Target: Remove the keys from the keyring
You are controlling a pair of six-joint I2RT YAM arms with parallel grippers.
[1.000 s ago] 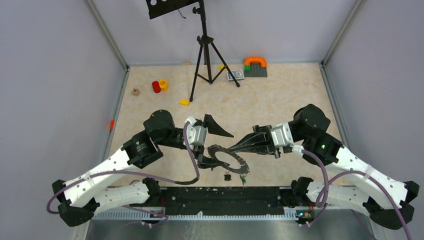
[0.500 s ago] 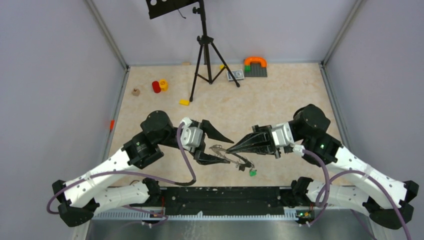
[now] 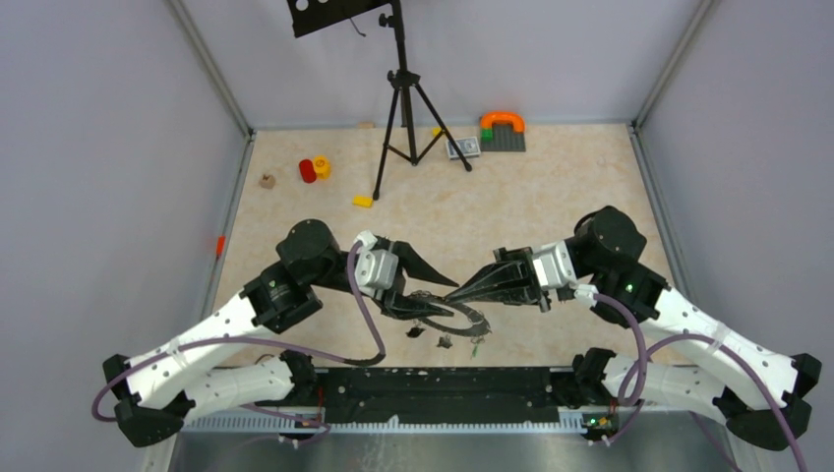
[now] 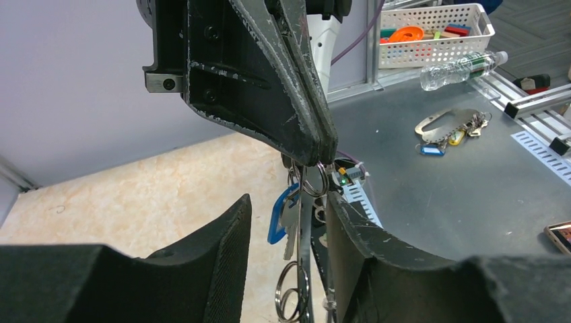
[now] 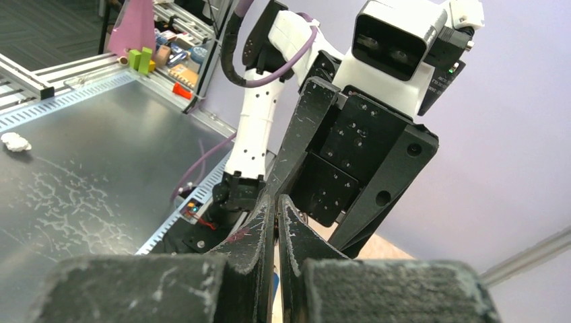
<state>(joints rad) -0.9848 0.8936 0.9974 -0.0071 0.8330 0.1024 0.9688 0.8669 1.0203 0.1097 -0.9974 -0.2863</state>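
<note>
Right gripper (image 4: 316, 153) is clenched tight on the top edge of the keyring (image 4: 306, 229), and the big grey ring hangs edge-on straight down from that pinch. Left gripper (image 4: 289, 208) comes in from the other side, jaws parted, one finger (image 4: 222, 269) on either flank of the keyring; a gap shows on both sides, though from this angle it's hard to be sure the far pad isn't brushing the metal. Right up against the keyring, on its left face, hangs the blue-tagged key (image 4: 277, 219), with a silver blade beside it and a pair of small split rings (image 4: 289, 291) dangling lower down. From above, more keys (image 3: 445, 342) sit just under the keyring's near rim. Both arms meet over the near strip of the beige table (image 3: 551, 187). Well beyond the keyring stands a black tripod (image 3: 403, 108).
</note>
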